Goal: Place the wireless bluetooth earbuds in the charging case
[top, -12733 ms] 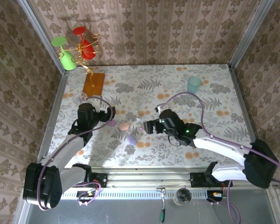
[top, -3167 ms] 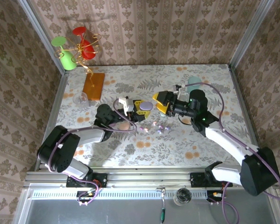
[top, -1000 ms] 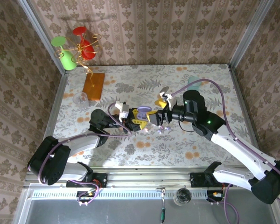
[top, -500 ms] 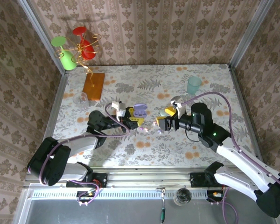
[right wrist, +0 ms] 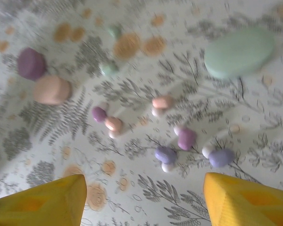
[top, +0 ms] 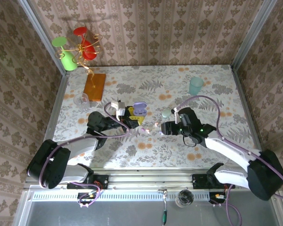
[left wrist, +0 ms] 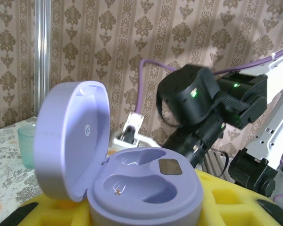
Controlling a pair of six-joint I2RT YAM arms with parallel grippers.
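My left gripper [top: 133, 116] is shut on an open lilac charging case [top: 139, 108], held above the table's middle. In the left wrist view the case [left wrist: 146, 188] sits between yellow pads [left wrist: 236, 207], its lid [left wrist: 68, 139] is swung up on the left, and both cavities are empty. Several tiny earbuds [top: 153, 128] lie scattered on the table under my right gripper [top: 163, 127]. That gripper [right wrist: 144, 202] is open with nothing between its fingers. Just ahead of it lie a lilac bud [right wrist: 165, 154], another lilac bud [right wrist: 220, 157], a purple one [right wrist: 186, 139] and a pink one [right wrist: 113, 123].
A closed mint case [right wrist: 239, 52] lies beyond the buds, also visible from above [top: 166, 113]. A pink case [right wrist: 52, 89] and a purple case [right wrist: 30, 63] lie to the left. A teal cup [top: 196, 85], an orange block [top: 95, 87] and a goblet stand [top: 75, 47] occupy the back.
My right gripper has drawn away from the lilac case and dropped over the scattered buds. The left gripper has closed on the case and lifted it off the table.
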